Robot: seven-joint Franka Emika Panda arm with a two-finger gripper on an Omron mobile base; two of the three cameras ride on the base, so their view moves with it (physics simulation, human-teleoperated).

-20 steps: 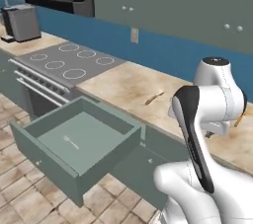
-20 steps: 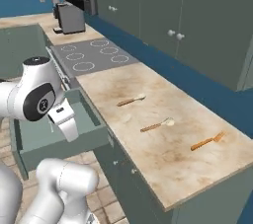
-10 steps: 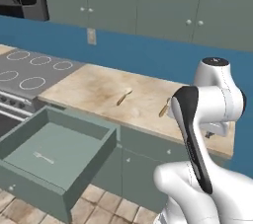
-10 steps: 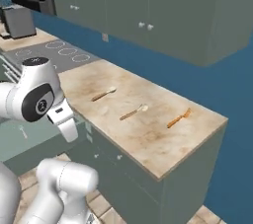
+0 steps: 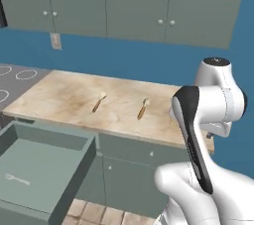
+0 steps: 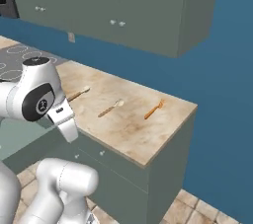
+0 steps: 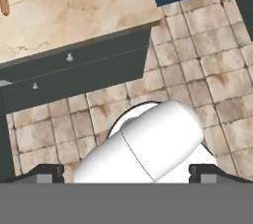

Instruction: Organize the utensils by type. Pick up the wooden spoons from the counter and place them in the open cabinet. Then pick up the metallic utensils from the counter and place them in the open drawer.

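**Two spoons on the counter, claw wide and empty**

Judged light, stiff and thin: wooden, not fragile, but low on the slab and apt to skid or roll under a fingertip. Best taken across the handle, close to the bowl where the weight likely sits, with fingers set square to its length and pressed right down to the top. Little for the claw to bite on, so a centred pinch matters.

Spoons [image 5: 99, 102] [image 5: 143, 108] alike: pale cream oval bowl, orange-brown handle, bowl far and handle pointing near. Lying well apart mid-counter [image 5: 59, 95], roughly parallel, touching nothing. Further right, near the slab's end, a third utensil [image 6: 154, 109], orange-brown here, tip perhaps forked; too small to tell the type.

Claw [image 7: 126, 173] spread fully, holding nothing, aimed down at my own white base in front of the counter, well away from either spoon.

Drawer [image 5: 74, 144] pulled out, down left of the spoons, below the slab.
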